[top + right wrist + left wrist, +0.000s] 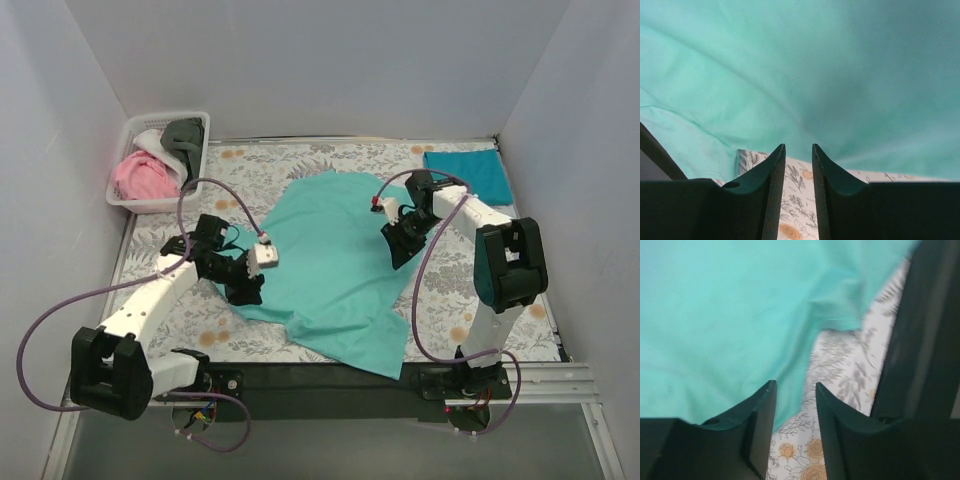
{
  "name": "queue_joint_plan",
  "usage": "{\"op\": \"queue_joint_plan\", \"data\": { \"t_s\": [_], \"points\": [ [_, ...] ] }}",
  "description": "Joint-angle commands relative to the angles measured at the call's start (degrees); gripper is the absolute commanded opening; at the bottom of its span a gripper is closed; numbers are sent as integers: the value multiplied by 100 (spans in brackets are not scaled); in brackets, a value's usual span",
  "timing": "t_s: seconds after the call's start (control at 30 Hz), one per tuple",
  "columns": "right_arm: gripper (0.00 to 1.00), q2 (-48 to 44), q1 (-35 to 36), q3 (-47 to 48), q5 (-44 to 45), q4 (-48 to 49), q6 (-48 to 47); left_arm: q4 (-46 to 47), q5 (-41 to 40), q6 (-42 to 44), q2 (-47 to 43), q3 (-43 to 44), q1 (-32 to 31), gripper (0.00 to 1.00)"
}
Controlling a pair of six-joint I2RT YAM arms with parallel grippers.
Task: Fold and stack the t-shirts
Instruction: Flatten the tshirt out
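Mint t-shirt (335,270) lies spread mid-table on the floral cloth (260,165) — laid out for folding. Left gripper (795,387) noses its left hem, right gripper (798,147) its right edge — both jaws narrowly parted, neither visibly pinching fabric.

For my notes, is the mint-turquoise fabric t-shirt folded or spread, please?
Spread: the mint-turquoise t-shirt lies open, rumpled, across the floral-print cloth.

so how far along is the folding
Done: one teal-blue shirt lies folded at the far right corner. In hand: the mint shirt is spread out, not yet folded, with the left hand and right hand open at its side edges. Left: a pink shirt, a white shirt and a dark grey shirt sit in the basket.
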Motion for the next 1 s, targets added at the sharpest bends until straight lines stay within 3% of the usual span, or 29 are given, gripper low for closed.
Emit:
{"op": "queue_joint_plan", "data": {
  "t_s": [0.0,0.07,0.3,0.63,0.77,0.87,0.97],
  "points": [
    [30,-276,-310,787,-220,-200,-178,1237,-37,-1727,382,213,824,37],
    [31,-109,-390,1269,-64,-103,-100,1838,-738,-2945,498,90,878,38],
    [27,1191,-364,1940,473,125,24,2710,-2224,-4243,1455,212,878,35],
    [23,746,48,-210,667,345,-248,2755,-2737,-4289,3238,1047,1080,33],
    [23,122,916,-1335,317,240,-389,2825,-2842,-3964,4144,2185,1186,33],
    [25,-239,1436,-1531,-479,-199,-590,2790,-2668,-3936,5057,3136,1186,34],
    [33,-415,1641,-1077,-984,-542,-618,2379,-2335,-4164,6041,5118,1186,38]
  ]
}}
